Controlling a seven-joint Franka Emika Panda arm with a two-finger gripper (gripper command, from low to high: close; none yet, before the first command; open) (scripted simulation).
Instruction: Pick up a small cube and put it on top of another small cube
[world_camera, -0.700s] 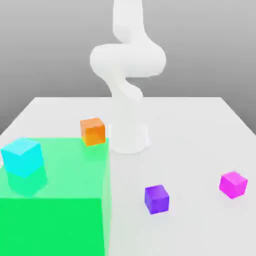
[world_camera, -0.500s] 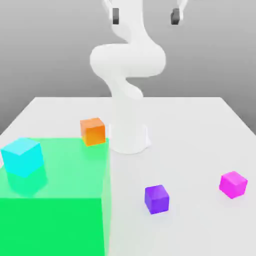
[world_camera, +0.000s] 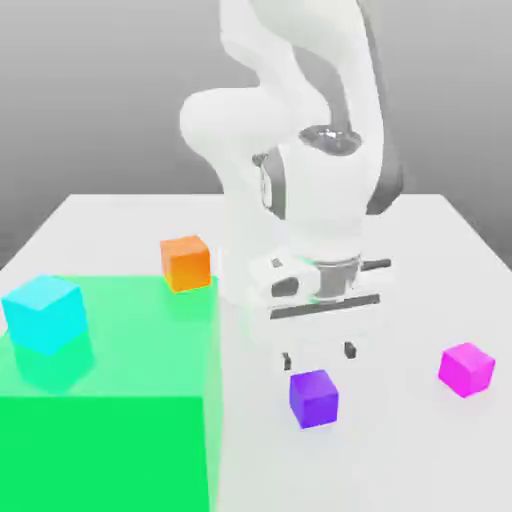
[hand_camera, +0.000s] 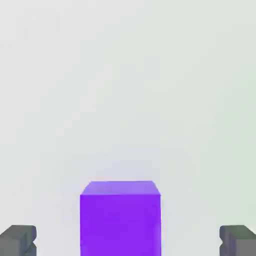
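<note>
The small violet-purple cube rests on the white table toward the front, right of the green block. My gripper hangs just above and slightly behind it, fingers pointing down and open, nothing between them. In the hand view the same small cube lies between the two dark fingertips, well clear of both. A pink-magenta cube of like size sits on the table at the exterior view's right.
A large translucent green block takes up the front left, with a cyan cube on it. An orange cube stands at its far corner. The arm's white base rises behind.
The arm has swung down from above the frame; the open gripper, earlier high at the top edge, now hovers just over the violet-purple cube. No cube has moved.
</note>
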